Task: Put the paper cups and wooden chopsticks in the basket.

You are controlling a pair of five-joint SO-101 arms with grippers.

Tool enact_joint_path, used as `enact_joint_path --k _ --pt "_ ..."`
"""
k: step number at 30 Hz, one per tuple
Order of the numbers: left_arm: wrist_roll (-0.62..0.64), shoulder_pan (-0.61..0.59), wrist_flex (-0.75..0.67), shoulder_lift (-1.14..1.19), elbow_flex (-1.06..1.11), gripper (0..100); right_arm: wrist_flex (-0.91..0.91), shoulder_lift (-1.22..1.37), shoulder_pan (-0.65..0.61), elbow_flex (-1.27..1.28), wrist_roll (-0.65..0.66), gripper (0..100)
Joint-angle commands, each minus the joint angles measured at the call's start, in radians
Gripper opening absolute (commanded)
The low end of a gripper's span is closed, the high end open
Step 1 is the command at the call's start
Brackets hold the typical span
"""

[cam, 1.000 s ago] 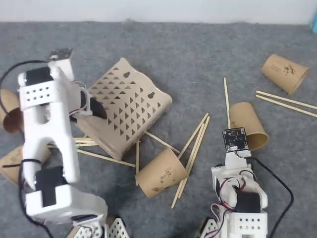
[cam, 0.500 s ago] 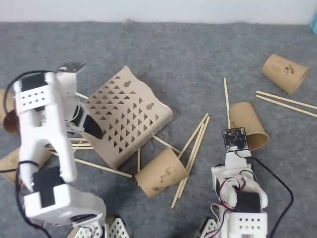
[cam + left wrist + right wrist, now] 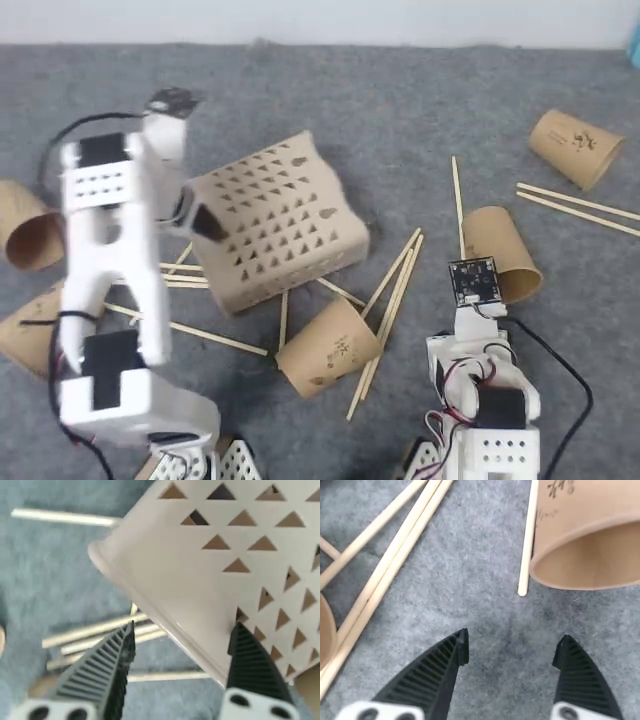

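Note:
The beige basket [image 3: 280, 225] with triangle cut-outs lies tipped on the grey carpet. My left gripper [image 3: 195, 218] holds its left rim; in the left wrist view the fingers [image 3: 182, 642] straddle the basket wall [image 3: 200, 595]. Paper cups lie on their sides at the centre [image 3: 328, 347], right of centre [image 3: 500, 250], far right [image 3: 575, 147] and left [image 3: 30, 238]. Wooden chopsticks [image 3: 395, 290] are scattered around and under the basket. My right gripper [image 3: 512, 650] is open over bare carpet, near a cup's mouth [image 3: 590, 545] and several chopsticks [image 3: 395, 555].
Another cup [image 3: 30, 325] lies at the left edge beside the left arm's base. Two chopsticks [image 3: 575, 207] lie at the far right and one [image 3: 457, 205] points away from the right arm. Open carpet stretches behind the basket up to the wall.
My left arm has swung right and away from its base, turning the basket with it so its far end now points right. The right arm has stayed still.

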Motion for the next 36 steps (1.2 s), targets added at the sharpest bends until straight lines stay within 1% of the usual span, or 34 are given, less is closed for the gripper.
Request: enact_joint_path --k 1,3,6,11,13,16,19,20,23,26,28,32,36 --pt "0.08 0.126 -0.057 0.02 -0.015 28 -0.012 -0.013 0.015 0.015 0.012 27.3" --pt "0.106 0.169 -0.048 0.02 -0.027 28 -0.012 -0.015 0.025 0.015 0.011 27.3" --pt "0.14 0.196 0.017 0.018 -0.088 28 -0.008 -0.015 0.061 0.0 0.002 27.3" --pt "0.15 0.201 0.207 0.018 -0.285 28 -0.013 -0.015 0.071 -0.015 -0.031 27.3" --pt "0.163 0.195 0.216 0.003 -0.337 28 -0.025 -0.015 0.071 -0.017 -0.015 27.4" --pt "0.158 0.201 0.216 -0.089 -0.334 28 -0.061 -0.015 0.07 -0.002 0.034 27.4" --pt "0.16 0.239 0.216 -0.204 -0.32 28 -0.148 -0.015 0.082 0.008 0.094 27.5" --pt "0.161 0.249 0.216 -0.247 -0.309 28 -0.177 -0.015 0.108 0.003 0.097 27.5" --pt "0.224 0.253 0.215 -0.371 -0.265 28 -0.239 -0.008 0.166 -0.048 0.097 27.5" --pt "0.296 0.207 0.212 -0.463 -0.186 28 -0.197 -0.007 0.162 -0.17 0.1 27.4" --pt "0.373 0.175 0.201 -0.491 -0.114 28 -0.157 -0.002 0.125 -0.258 0.103 27.3" --pt "0.471 0.086 0.081 -0.535 0.101 28 -0.133 0.111 0.056 -0.4 0.104 27.3" --pt "0.519 -0.017 -0.091 -0.614 0.344 28 -0.128 0.374 -0.004 -0.568 0.104 27.3"
